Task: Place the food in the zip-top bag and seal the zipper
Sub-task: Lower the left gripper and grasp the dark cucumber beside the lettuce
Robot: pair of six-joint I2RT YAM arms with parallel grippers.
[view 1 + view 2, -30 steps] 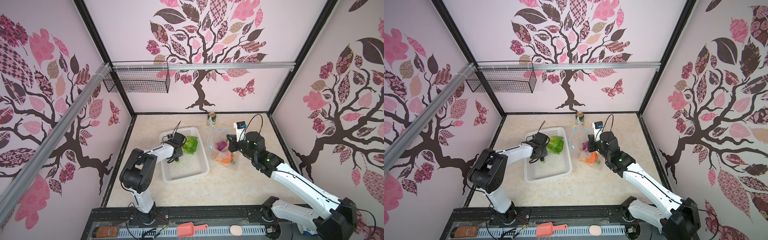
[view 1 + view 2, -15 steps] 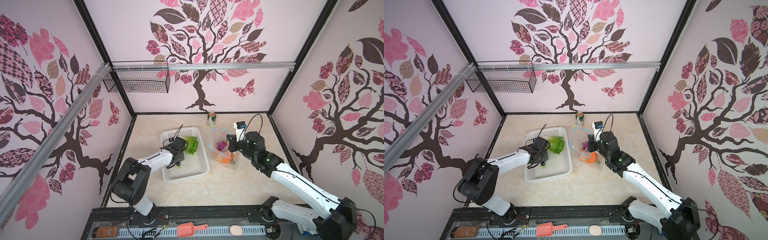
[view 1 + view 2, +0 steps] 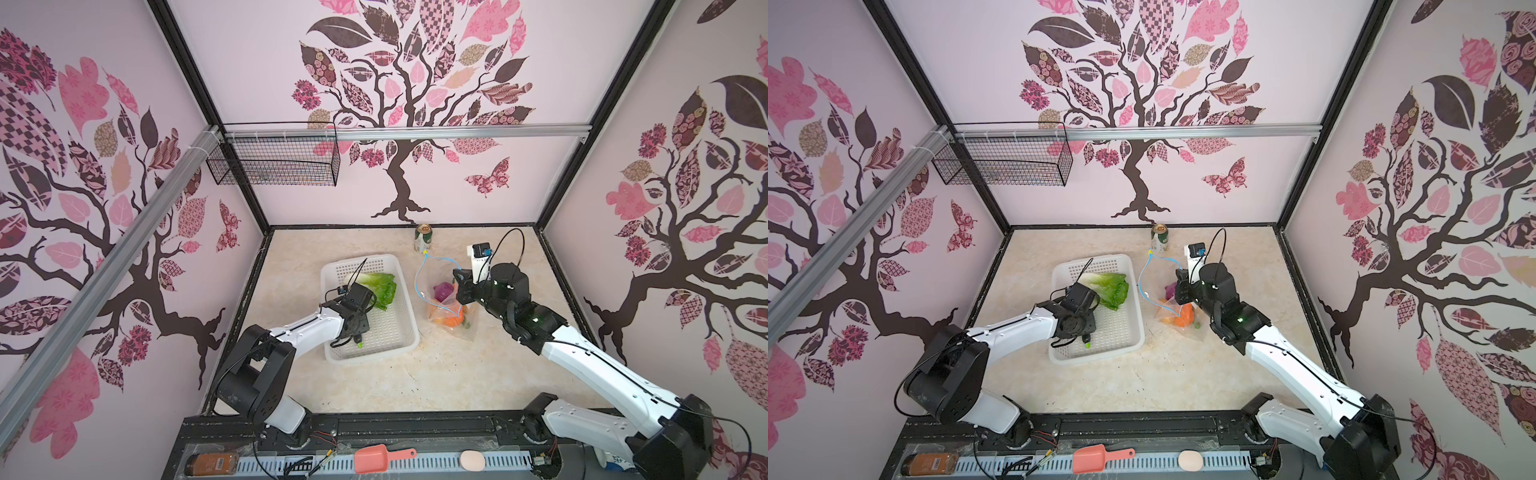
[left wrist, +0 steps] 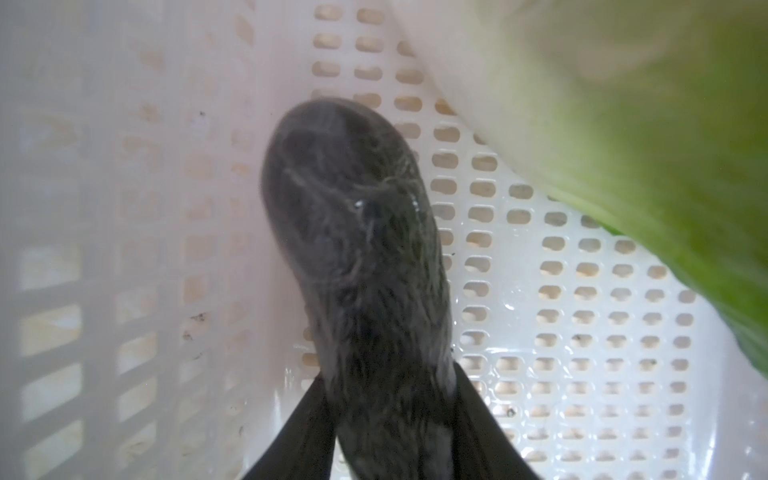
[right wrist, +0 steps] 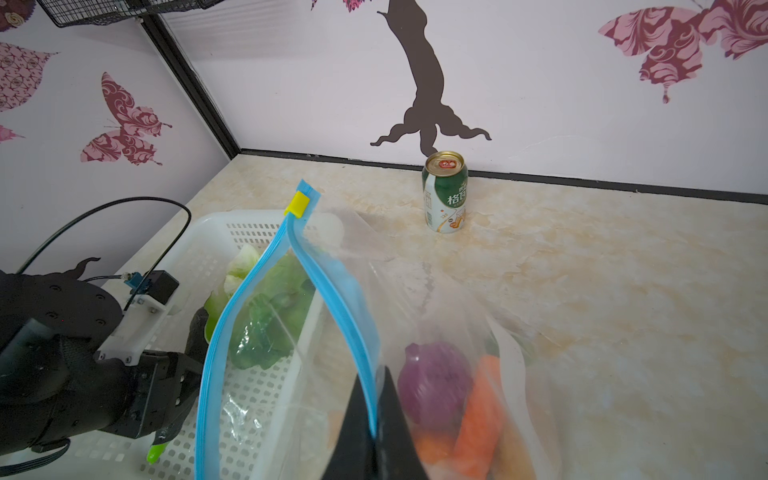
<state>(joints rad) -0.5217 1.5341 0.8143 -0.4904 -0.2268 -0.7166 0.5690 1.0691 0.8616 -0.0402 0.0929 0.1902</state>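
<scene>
The left gripper (image 4: 388,374) holds the dark cucumber (image 4: 353,232) between its fingers. Lettuce (image 4: 623,145) sits just beside, in the basket (image 4: 582,374). The right gripper (image 5: 372,374) pinches the zipper (image 5: 332,299).

Stretching the left arm (image 3: 303,328) from the near edge of the tabletop (image 3: 436,382) toward its middle, tipping the left gripper (image 4: 388,374) down and holding the cucumber (image 4: 353,232). Angling the right arm (image 3: 582,353) in from the near right corner, pinching the zipper (image 5: 332,299) in the right gripper (image 5: 374,395).

1. Both top views: bright, even light, soft shadows, distortion toward the edges.
2. Left wrist: cucumber (image 4: 357,257) in left gripper (image 4: 386,374) blurred; lettuce (image 4: 623,145) beyond it smeared.
3. Right wrist: sharp; zip-top bag (image 5: 436,299) at right gripper (image 5: 374,376) glints.
</scene>
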